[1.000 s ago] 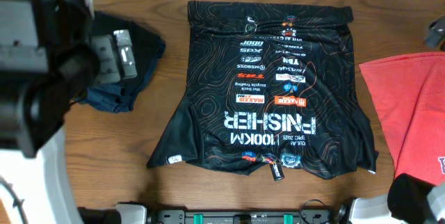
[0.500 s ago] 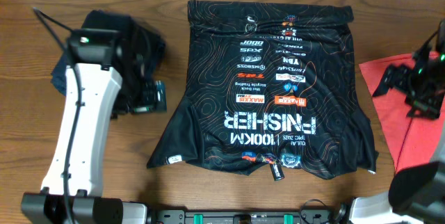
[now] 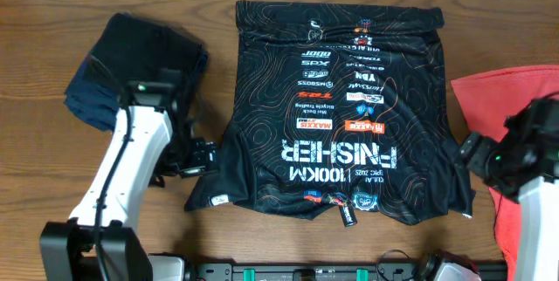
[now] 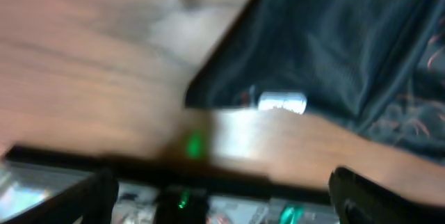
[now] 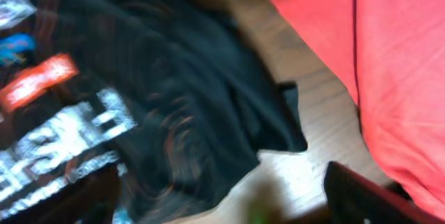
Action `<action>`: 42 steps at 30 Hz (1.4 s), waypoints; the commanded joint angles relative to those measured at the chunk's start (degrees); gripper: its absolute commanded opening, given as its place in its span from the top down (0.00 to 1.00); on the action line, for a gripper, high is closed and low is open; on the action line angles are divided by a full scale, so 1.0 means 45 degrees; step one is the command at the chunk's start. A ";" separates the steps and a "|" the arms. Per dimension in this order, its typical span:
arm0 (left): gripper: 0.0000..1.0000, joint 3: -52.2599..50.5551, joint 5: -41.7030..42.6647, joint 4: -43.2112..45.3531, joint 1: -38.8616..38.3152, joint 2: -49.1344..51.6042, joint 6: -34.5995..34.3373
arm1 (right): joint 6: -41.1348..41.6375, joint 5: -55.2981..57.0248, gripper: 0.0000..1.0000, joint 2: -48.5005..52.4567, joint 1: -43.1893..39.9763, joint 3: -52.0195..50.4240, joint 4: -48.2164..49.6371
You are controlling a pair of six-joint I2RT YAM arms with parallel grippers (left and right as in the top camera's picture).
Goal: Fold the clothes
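Observation:
The black jersey [image 3: 341,98] lies spread flat in the middle of the table, with "FINISHER" lettering near its front hem. My left gripper [image 3: 196,156] hovers just left of its front-left corner. In the left wrist view that corner [image 4: 327,50] with a white tag [image 4: 281,102] lies ahead of the open, empty gripper [image 4: 222,200]. My right gripper [image 3: 476,153] sits at the jersey's front-right edge. The right wrist view shows it [image 5: 222,203] open over bare wood, the jersey's corner [image 5: 160,92] ahead of it. The coral-red T-shirt [image 3: 520,111] lies at the right, also seen as red cloth [image 5: 396,57].
A dark navy garment [image 3: 131,54] lies bunched at the back left, behind the left arm. Brown wood [image 3: 489,19] shows around the clothes. Black equipment with green lights [image 3: 288,272] runs along the table's front edge.
Both arms have swung down towards the table's front. The left went from the navy pile to the jersey's front-left corner, the right from over the red T-shirt to the front-right corner.

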 commanded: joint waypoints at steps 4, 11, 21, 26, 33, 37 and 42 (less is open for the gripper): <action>0.02 -0.1598 0.1297 0.1287 0.0049 -0.0049 -0.0996 | 0.1190 -0.0559 0.22 0.1520 -0.0767 -0.0903 0.0423; 0.02 -0.2157 0.1292 0.2152 0.0049 -0.0049 -0.1302 | 0.2487 0.0908 0.29 0.3793 -0.1409 -0.1355 0.1112; 0.02 -0.2210 0.1243 0.2234 0.0049 -0.0049 -0.1292 | 0.2492 0.1472 0.85 0.4624 -0.2331 -0.1734 0.1719; 0.02 -0.2210 0.1243 0.2225 0.0058 -0.0049 -0.1292 | 0.3147 0.2327 0.99 0.4362 -0.3483 -0.1545 0.1671; 0.02 -0.2210 0.1151 0.2225 0.0058 -0.0049 -0.1287 | 0.2929 0.1263 0.99 0.2934 -0.5158 -0.0670 0.0913; 0.02 -0.2210 0.0801 0.2317 0.0058 -0.0049 -0.1297 | 0.1302 -0.0447 0.71 0.2647 -0.4920 -0.0709 0.0680; 0.02 -0.2463 0.0719 0.2798 0.0058 -0.0044 -0.1671 | 0.1239 -0.0559 0.44 0.2652 -0.4357 -0.1569 0.0962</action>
